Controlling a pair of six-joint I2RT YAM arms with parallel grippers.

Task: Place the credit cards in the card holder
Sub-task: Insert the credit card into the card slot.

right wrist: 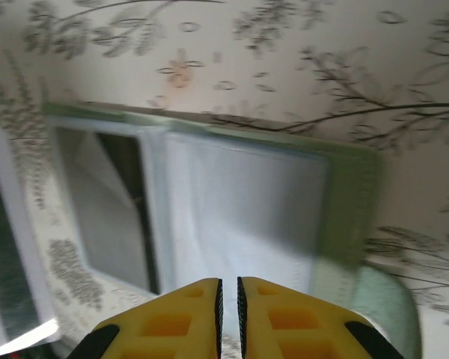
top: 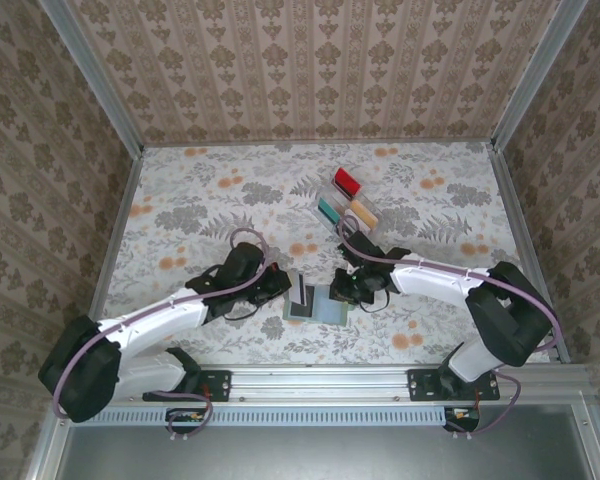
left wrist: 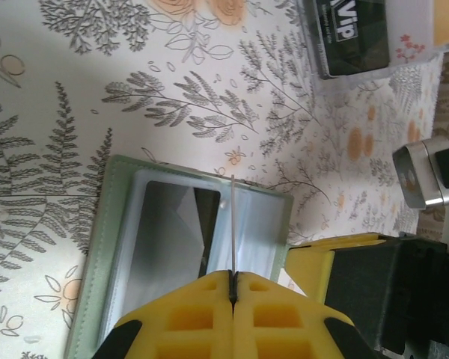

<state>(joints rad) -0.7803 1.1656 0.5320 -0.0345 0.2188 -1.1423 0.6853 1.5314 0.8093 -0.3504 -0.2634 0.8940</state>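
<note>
Patterned wallpaper walls [top: 310,60], matte floral-print table cover [top: 210,200]. Flat sage-green rectangular card holder [left wrist: 105,247] lies open at the near table edge between the two grippers, stitched border, glossy clear plastic pockets inside. Left gripper [left wrist: 233,280], yellow ribbed fingers, jaws pinching a thin rigid pale card with dark stripe [left wrist: 232,224], which stands upright, edge-on, over the holder. Right gripper [right wrist: 229,288] low over the holder's right half, jaws almost together, thin slit, nothing visible in it. Farther back, a clear plastic compartmented tray [top: 335,195] holds a red card [top: 346,181], tan card [top: 363,212] and a dark teal "VIP" card [left wrist: 355,34].
</note>
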